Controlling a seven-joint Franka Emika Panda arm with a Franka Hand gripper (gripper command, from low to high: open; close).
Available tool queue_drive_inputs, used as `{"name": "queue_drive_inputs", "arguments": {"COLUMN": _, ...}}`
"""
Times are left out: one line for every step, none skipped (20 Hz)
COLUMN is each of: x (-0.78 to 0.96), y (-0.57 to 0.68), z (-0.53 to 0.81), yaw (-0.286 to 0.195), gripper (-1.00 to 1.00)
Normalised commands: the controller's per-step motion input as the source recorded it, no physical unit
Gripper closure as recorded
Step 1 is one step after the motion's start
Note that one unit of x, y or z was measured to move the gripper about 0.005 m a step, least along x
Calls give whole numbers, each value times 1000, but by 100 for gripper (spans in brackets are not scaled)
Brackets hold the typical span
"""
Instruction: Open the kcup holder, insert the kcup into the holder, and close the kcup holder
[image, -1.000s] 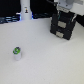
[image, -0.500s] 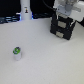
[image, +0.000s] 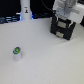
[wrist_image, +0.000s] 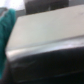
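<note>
A Franka arm's gripper hangs directly over the kcup holder at the far side of the white table, on the exterior view's right; the pale gripper body overlaps the top of the black box, and whether it touches the box cannot be told from here; the fingers are not clearly resolved in either view, so whether they are spread or pinched together cannot be told. The wrist view is filled, blurred, by the holder's slanted pale-lit top and its dark front face below, which suggests the camera sits close above the unit. The holder reads as a black boxy unit with a drawer front showing lighter recesses; the drawer appears closed, so the opening step looks not yet done. The kcup stands upright well apart from the gripper, near the exterior view's left and toward the front of the table; it is a small white pod with a round green top, alone on bare tabletop. The coming move likely turns on the drawer's front face: it lies just below the gripper, facing the front of the table, so the pull would run toward the viewer. A white robot arm's base column stands at the back.
</note>
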Motion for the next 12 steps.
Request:
{"name": "queue_drive_inputs", "arguments": {"x": -1, "y": 4, "z": -8, "yaw": -3, "gripper": 100}}
{"name": "queue_drive_inputs", "arguments": {"x": 72, "y": -16, "z": -10, "yaw": -6, "gripper": 100}}
{"name": "queue_drive_inputs", "arguments": {"x": 175, "y": -26, "z": 12, "yaw": -7, "gripper": 100}}
{"name": "queue_drive_inputs", "arguments": {"x": 406, "y": -77, "z": 81, "yaw": -26, "gripper": 100}}
{"name": "queue_drive_inputs", "arguments": {"x": 622, "y": -104, "z": 147, "yaw": -45, "gripper": 100}}
{"name": "queue_drive_inputs", "arguments": {"x": 737, "y": -139, "z": 186, "yaw": -55, "gripper": 100}}
{"name": "queue_drive_inputs", "arguments": {"x": 813, "y": -148, "z": 219, "yaw": -61, "gripper": 100}}
{"name": "queue_drive_inputs", "arguments": {"x": 801, "y": -148, "z": 244, "yaw": -64, "gripper": 100}}
{"name": "queue_drive_inputs", "arguments": {"x": 758, "y": -165, "z": 250, "yaw": -57, "gripper": 100}}
{"name": "queue_drive_inputs", "arguments": {"x": 596, "y": -159, "z": 318, "yaw": -24, "gripper": 100}}
{"name": "queue_drive_inputs", "arguments": {"x": 745, "y": -163, "z": 265, "yaw": -50, "gripper": 100}}
{"name": "queue_drive_inputs", "arguments": {"x": 793, "y": -187, "z": 255, "yaw": -55, "gripper": 100}}
